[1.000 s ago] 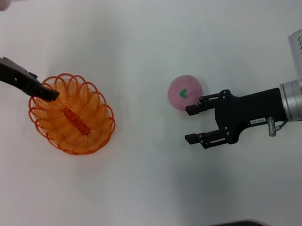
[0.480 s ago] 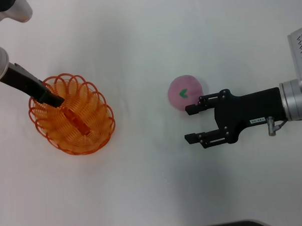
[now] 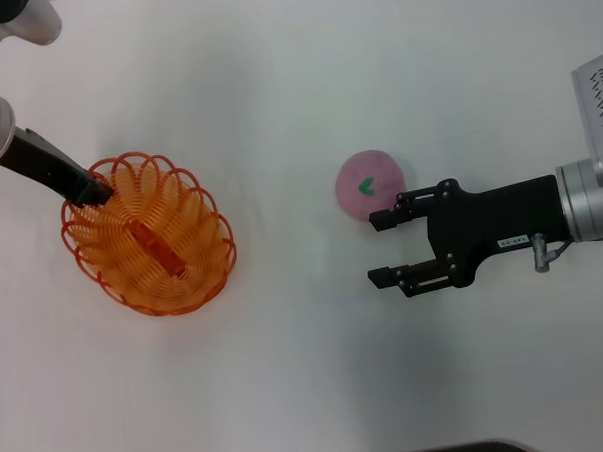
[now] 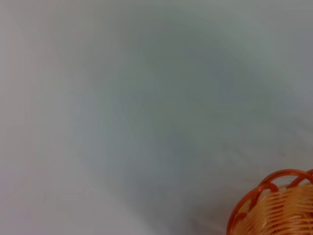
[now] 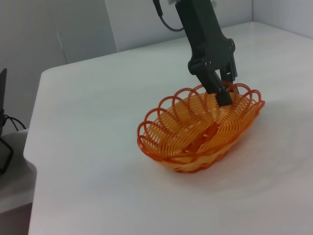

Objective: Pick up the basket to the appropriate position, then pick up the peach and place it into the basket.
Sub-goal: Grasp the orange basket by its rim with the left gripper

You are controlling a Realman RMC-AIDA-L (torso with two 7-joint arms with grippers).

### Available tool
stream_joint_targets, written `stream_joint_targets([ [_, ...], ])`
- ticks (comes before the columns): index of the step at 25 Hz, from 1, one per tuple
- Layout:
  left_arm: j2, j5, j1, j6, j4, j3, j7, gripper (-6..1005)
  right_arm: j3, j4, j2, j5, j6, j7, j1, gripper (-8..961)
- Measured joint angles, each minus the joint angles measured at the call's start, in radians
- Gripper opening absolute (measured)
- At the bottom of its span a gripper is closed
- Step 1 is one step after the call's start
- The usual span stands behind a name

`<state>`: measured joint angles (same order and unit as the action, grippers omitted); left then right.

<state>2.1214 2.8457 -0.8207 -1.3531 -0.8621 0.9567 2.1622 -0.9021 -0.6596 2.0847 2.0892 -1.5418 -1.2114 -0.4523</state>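
Over toward the left side of the white counter (image 3: 295, 86): the basket (image 3: 150, 235), oval, orange, woven of thin wire-like plastic loops, rim scalloped all round, a flat orange strip lying along its bottom centre. Tilted a little in the right wrist view, with the rim at the gripped end a touch higher than the opposite end. Well clear of every counter edge in that same view, with one rounded counter corner showing off to the side.

Clamped on the basket's far-left rim: the left gripper (image 3: 88, 189), black, reaching in from the counter's far-left corner, one finger inside the loops and one outside, closed narrowly on the wire. Seen from the left wrist camera, only a bit of scalloped rim over bare counter.

Right of centre on the counter: the peach (image 3: 371, 184), round, soft pink, ball-like, with a small green leaf mark on its upper face, much smaller than the basket and well apart from it.

Just beside the peach, on its near-right side: the right gripper (image 3: 384, 247), black, coming in from the counter's right edge, jaws spread wide and holding nothing. Far fingertip just at the peach's near-right edge; actual contact impossible to tell. Near fingertip over bare counter.
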Motion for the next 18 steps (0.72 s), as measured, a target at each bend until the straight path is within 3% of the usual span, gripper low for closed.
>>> stream_joint_targets([
  [6,-0.003,0.000,-0.002,-0.006,0.000,0.000,0.006,152,-0.001,0.000,0.000,0.000,-0.003,-0.002,-0.002,746],
  [14,-0.005,0.000,-0.007,-0.018,0.000,-0.004,0.031,131,-0.001,0.000,0.000,0.000,-0.005,-0.002,-0.005,746],
  [18,-0.020,-0.010,-0.023,-0.063,0.001,-0.015,0.093,130,-0.001,0.000,0.000,0.000,-0.005,-0.002,-0.005,746],
])
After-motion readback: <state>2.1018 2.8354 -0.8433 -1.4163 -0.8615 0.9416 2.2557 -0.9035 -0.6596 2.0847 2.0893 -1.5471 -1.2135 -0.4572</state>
